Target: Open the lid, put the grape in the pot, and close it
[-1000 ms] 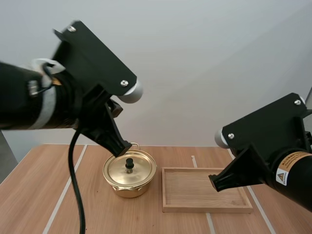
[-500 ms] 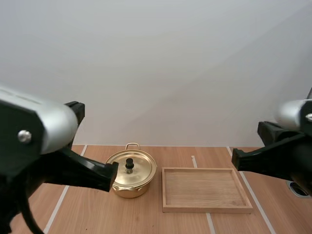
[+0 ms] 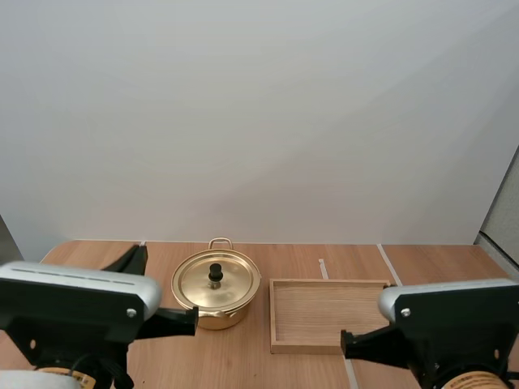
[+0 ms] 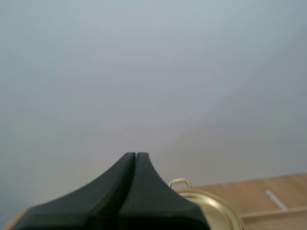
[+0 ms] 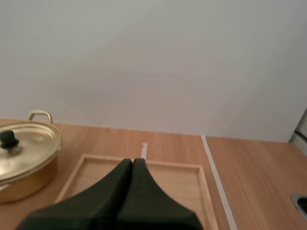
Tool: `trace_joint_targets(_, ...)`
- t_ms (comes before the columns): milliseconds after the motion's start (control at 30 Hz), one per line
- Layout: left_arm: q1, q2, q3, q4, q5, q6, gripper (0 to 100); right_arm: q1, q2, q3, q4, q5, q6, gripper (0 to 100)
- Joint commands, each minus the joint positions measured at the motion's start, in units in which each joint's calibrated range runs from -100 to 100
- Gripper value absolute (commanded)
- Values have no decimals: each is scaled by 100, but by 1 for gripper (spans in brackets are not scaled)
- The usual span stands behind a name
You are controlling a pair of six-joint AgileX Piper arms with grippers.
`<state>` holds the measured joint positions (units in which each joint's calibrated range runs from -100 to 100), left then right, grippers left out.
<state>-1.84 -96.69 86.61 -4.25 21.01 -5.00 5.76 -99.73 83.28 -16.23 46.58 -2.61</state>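
The pot (image 3: 216, 293) stands on the wooden table (image 3: 430, 263) left of centre, its lid (image 3: 231, 279) seated flat on the rim with the black knob (image 3: 215, 273) upright in the middle, so the vessel is closed. Just to its right, close beside it but apart, lies the wooden tray (image 3: 324, 312), its visible floor bare wood. Both arms sit low at the near edge, pulled clear of the two items. The left gripper (image 4: 136, 158) has its fingers pressed together into one dark wedge that pinches nothing, and it aims past the near-left side of the pot. The right gripper (image 5: 132, 164) is likewise closed on nothing, its wedge pointing out over the near part of the tray. With the lid on and both arms folded low, this reads to me as a rest pose at one end of the task. Whether a grape lies under the lid I cannot tell.
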Motion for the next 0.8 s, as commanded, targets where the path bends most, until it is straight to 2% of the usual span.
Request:
trace_joint_targets(0, 11, -9, 647, 29, -297, -12, 0, -27, -27, 210, 26, 28, 2, 0)
trace_joint_targets(167, 11, -38, 1339, 29, -887, -51, 0, -27, -27, 278, 40, -470, 2, 0)
trace_joint_targets(233, 11, -48, 1339, 10, -180, -245, 0, -27, -27, 519, 40, -966, 2, 0)
trace_joint_targets(367, 21, -48, 1339, 10, 3, -440, 0, -27, -27, 1568, 10, -2283, 2, 0)
trace_joint_targets(433, 49, -48, 1339, 10, 83, -473, 0, -27, -27, 1672, 10, -2657, 2, 0)
trace_joint_targets(467, 74, -48, 1339, 10, 181, -473, 0, -27, -27, 1672, 177, -1991, 15, 0)
trace_joint_targets(600, 174, -48, 1339, 10, 607, -555, 0, -27, -27, 1672, 270, -1441, 5, 0)
trace_joint_targets(767, 208, -48, 1339, 22, 440, -555, 0, -27, -27, 1672, 270, -1483, 5, 0)
